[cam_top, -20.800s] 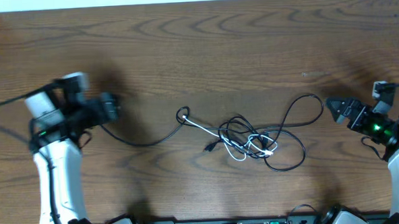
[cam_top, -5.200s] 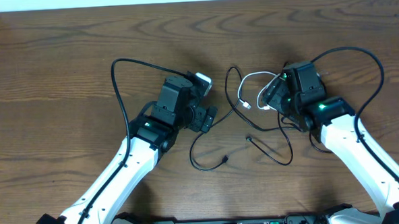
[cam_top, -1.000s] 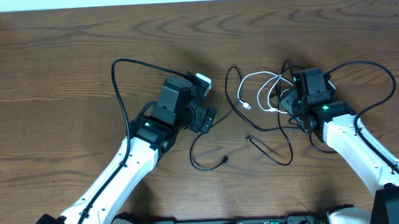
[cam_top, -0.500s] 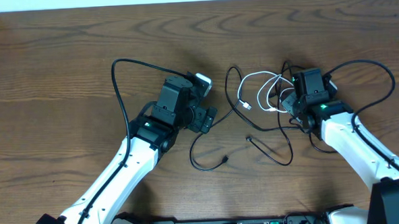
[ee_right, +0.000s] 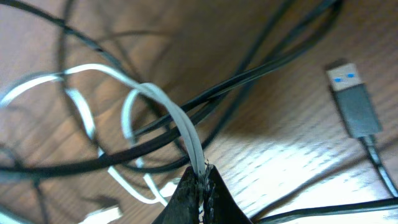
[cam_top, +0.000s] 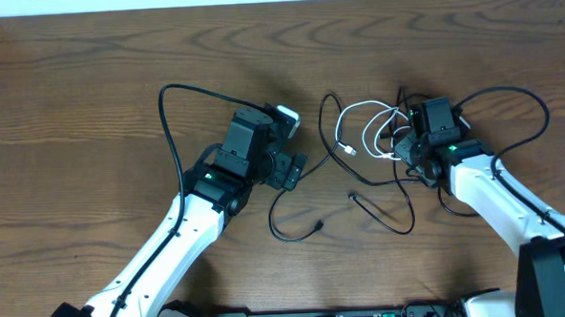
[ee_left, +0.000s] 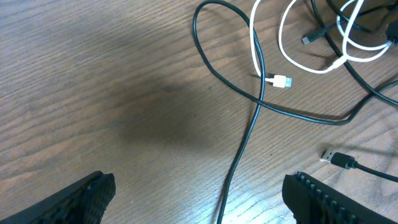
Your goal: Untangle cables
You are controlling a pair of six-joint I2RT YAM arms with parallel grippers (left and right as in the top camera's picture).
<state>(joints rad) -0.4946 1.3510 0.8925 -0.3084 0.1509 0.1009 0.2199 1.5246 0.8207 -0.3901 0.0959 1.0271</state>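
The white cable (cam_top: 360,128) lies in loops at the table's centre, crossed by black cables (cam_top: 331,118). My right gripper (cam_top: 403,146) sits at the right edge of those loops. In the right wrist view it (ee_right: 202,180) is shut on a doubled strand of the white cable (ee_right: 166,102), with black cables (ee_right: 261,71) passing behind. My left gripper (cam_top: 292,168) hovers left of the tangle. It (ee_left: 199,202) is open, with a black cable (ee_left: 239,165) running on the table between its fingers, untouched. A white plug (ee_left: 282,81) lies ahead of it.
A black cable ends in a plug (cam_top: 319,225) near the front, and a shorter black cable (cam_top: 381,216) lies beside it. A black USB plug (ee_right: 352,99) lies right of my right gripper. A large black loop (cam_top: 538,104) arcs behind the right arm.
My right gripper has shut on the white cable over the last second and shifted slightly left. The left arm has not moved. Since the oldest frame both arms came in to the tangle.
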